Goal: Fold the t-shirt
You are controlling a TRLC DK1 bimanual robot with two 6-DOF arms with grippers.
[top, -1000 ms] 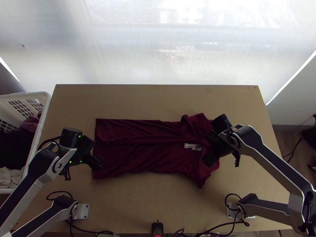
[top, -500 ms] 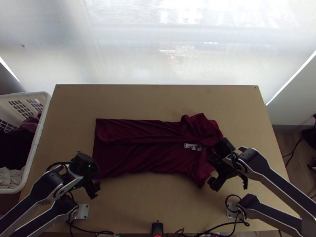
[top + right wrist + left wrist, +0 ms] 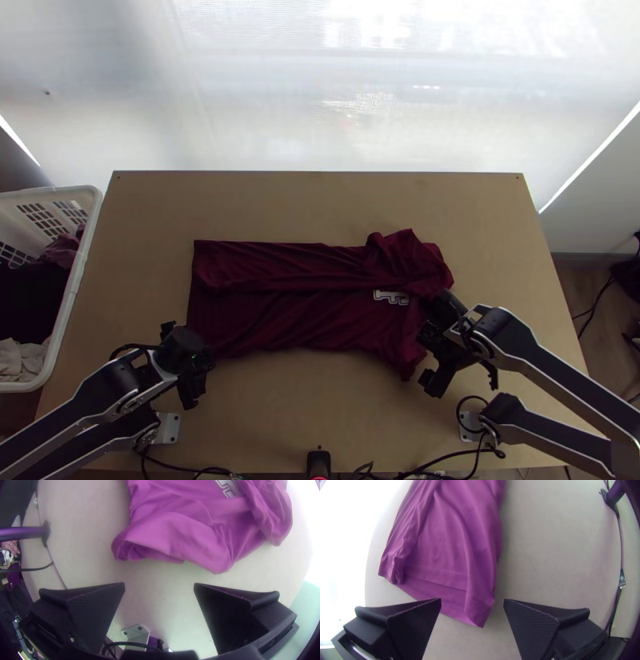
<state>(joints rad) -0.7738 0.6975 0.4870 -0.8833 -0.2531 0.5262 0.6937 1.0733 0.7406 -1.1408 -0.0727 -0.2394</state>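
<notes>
Wooden tabletop (image 3: 320, 416) spans the frame's middle, a maroon t-shirt (image 3: 304, 316) lying across its centre, partly folded over; left gripper (image 3: 194, 370), lower left, and right gripper (image 3: 438, 342), lower right, both hold their jaws apart.

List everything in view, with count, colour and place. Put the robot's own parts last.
T-shirt: one, dark red in the top view, mid-table, far long side folded over
Print: one, white, on the t-shirt
Table: one, light brown, under the t-shirt
Basket: one, white, at the table's left side
Clothes: several, dark, purplish and beige, in the basket
Sheet-like backdrop: one, whitish, beyond the far edge
Device: one, black, middle of the near edge
Cables: several, black, along the near edge
Arms: two, silver-grey and black, lower left and lower right
Left gripper: one, black, open near the hem
Right gripper: one, black, open near the sleeve end
</notes>
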